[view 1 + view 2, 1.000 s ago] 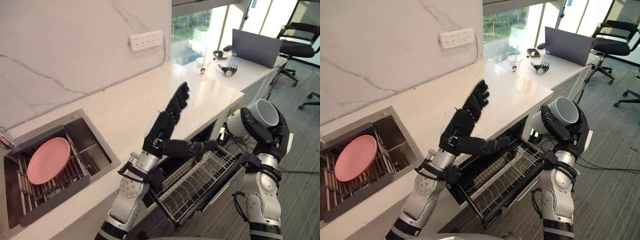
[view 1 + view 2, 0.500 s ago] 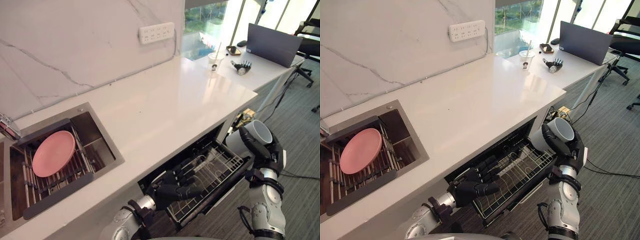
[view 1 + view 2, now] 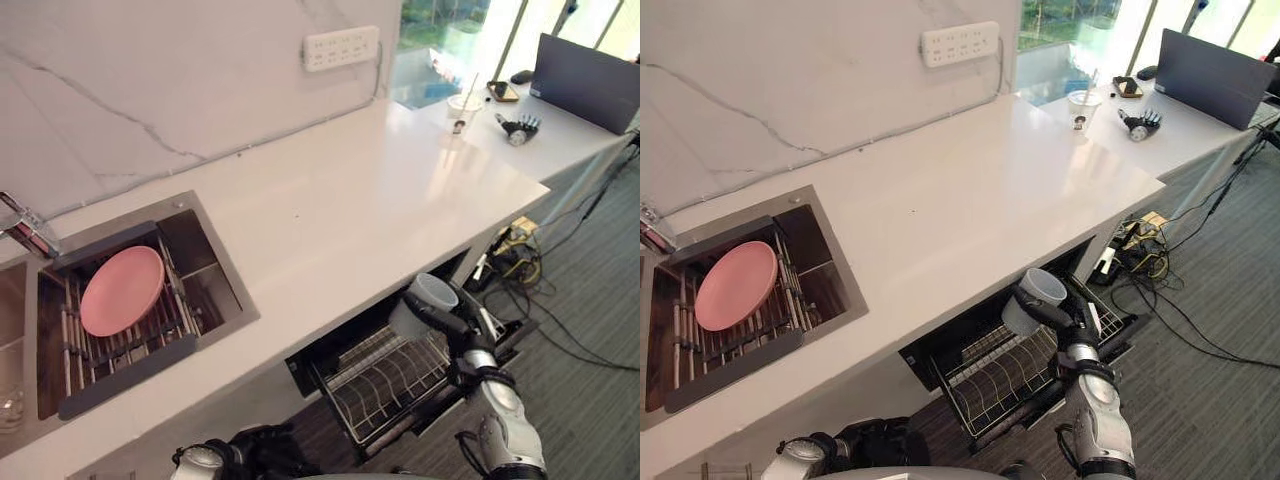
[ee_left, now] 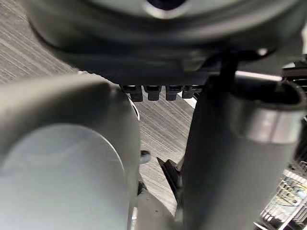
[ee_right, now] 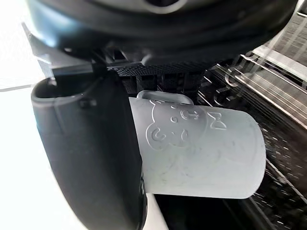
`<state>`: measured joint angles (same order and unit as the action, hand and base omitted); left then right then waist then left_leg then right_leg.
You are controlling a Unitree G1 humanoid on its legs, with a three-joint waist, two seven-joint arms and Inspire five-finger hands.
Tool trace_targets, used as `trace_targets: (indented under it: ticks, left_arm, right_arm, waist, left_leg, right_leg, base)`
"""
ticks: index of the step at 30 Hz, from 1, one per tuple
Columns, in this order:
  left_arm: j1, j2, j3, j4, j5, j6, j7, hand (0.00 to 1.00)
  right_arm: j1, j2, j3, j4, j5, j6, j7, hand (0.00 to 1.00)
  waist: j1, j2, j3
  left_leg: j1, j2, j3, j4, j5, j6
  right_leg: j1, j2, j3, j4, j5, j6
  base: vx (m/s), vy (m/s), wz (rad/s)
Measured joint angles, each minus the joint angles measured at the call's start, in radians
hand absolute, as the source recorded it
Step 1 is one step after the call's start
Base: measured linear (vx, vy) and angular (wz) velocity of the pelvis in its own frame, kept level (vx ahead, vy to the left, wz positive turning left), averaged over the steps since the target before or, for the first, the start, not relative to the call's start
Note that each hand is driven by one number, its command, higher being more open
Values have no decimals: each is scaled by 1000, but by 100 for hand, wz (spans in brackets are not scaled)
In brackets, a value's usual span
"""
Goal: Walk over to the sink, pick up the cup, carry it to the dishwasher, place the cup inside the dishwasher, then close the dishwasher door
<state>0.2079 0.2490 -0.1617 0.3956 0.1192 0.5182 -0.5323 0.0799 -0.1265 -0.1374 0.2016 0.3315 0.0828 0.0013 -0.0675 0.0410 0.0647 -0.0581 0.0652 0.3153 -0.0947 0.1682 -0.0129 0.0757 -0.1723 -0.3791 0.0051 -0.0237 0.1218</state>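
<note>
Right hand (image 3: 455, 326) clamped round cup (image 3: 414, 309) | we see it above dishwasher rack (image 3: 385, 382); long axis tilted, mouth upward | left hand (image 3: 260, 447) low; grip we cannot tell

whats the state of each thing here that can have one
right hand: shut on the cup
cup: held above the rack, not set down
dishwasher: open, rack pulled out
pink plate: propped tilted in the sink
left hand: low, in front of the counter
</note>
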Motion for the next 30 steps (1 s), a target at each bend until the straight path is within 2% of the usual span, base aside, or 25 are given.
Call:
trace_targets:
  ticks: [4,9,13,15,21,25,26,27,30]
  left_arm:
    - [-36,-6,9,47,22,29,-26,100]
    - [-69,-30,55,120,39,35,-25,100]
    - [-106,-42,76,211,-4,35,37,100]
    - [-115,-56,104,250,-32,19,93,100]
    - [-121,-77,167,332,-121,-21,203,100]
    - [-123,-83,207,436,-145,3,247,100]
    - [-123,-87,228,444,-169,4,248,100]
    - [-128,-88,231,439,-178,4,250,100]
    - [-140,-97,246,439,-182,-3,250,100]
  right_arm:
    - [-2,-29,21,51,-89,3,25,0]
    - [-17,-34,71,167,-191,4,72,0]
    - [-64,-33,115,296,-277,4,96,0]
    - [-99,-36,130,340,-335,4,111,0]
    - [-177,-71,147,473,-376,18,133,0]
    - [-215,-78,176,551,-382,30,127,0]
    - [-221,-82,186,574,-392,35,126,0]
    - [-236,-85,198,623,-406,51,126,0]
    - [-263,-84,222,689,-413,55,119,0]
  waist:
    - [-4,4,3]
    - [-2,6,5]
    - [2,6,9]
    - [8,6,29]
    - [31,5,36]
    - [31,5,58]
    - [37,5,61]
    - [57,5,68]
    - [75,11,91]
  left_leg:
    - [10,1,-2,0,-7,-7]
    - [18,2,-12,0,-12,-13]
    - [26,-3,-29,0,-10,-11]
    - [33,-5,-45,0,-11,-13]
    - [34,-16,-89,-1,-12,-15]
    - [41,-19,-107,-1,-13,-17]
    - [36,-20,-116,-1,-12,-18]
    - [33,-20,-124,-1,-11,-19]
    - [8,-25,-149,-1,-6,-24]
  right_leg:
    - [11,1,-4,1,-10,1]
    - [22,1,-19,14,-29,0]
    - [45,0,-41,14,-41,3]
    - [61,-1,-59,16,-49,3]
    - [85,-7,-111,32,-74,7]
    - [99,-8,-126,38,-83,9]
    - [99,-9,-136,41,-86,9]
    - [99,-9,-146,46,-90,8]
    - [89,-9,-174,54,-96,7]
  base:
    - [5,-3,1]
    - [46,-27,7]
    - [63,-37,15]
    - [32,-28,20]
    - [20,-30,25]
    - [0,-22,12]
    - [-26,-23,26]
    - [-30,-22,24]
    - [-51,-18,29]
